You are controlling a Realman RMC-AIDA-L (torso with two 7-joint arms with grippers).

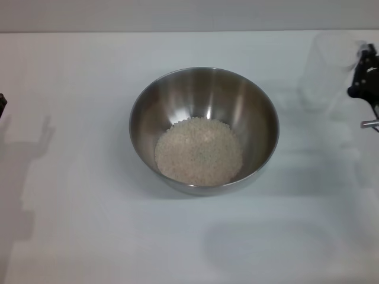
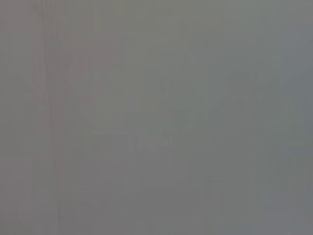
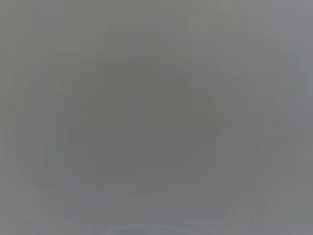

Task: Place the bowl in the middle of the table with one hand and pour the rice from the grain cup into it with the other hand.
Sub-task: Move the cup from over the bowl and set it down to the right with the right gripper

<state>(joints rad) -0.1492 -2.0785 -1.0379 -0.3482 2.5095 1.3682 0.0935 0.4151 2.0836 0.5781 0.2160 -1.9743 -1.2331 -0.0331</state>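
Note:
The stainless-steel bowl [image 1: 204, 94] stands in the middle of the white table [image 1: 71, 225]. A pale mound of rice [image 1: 199, 150] lies in its bottom. The clear grain cup [image 1: 328, 68] is upright at the far right and looks empty. My right gripper [image 1: 366, 76] is right beside the cup at the view's right edge; whether it holds the cup does not show. Only a dark sliver of my left gripper [image 1: 2, 105] shows at the left edge, far from the bowl. Both wrist views show only flat grey.
The table's far edge [image 1: 177, 31] runs across the top of the head view. Arm shadows fall on the table at the left [image 1: 29, 142] and the front right [image 1: 266, 242].

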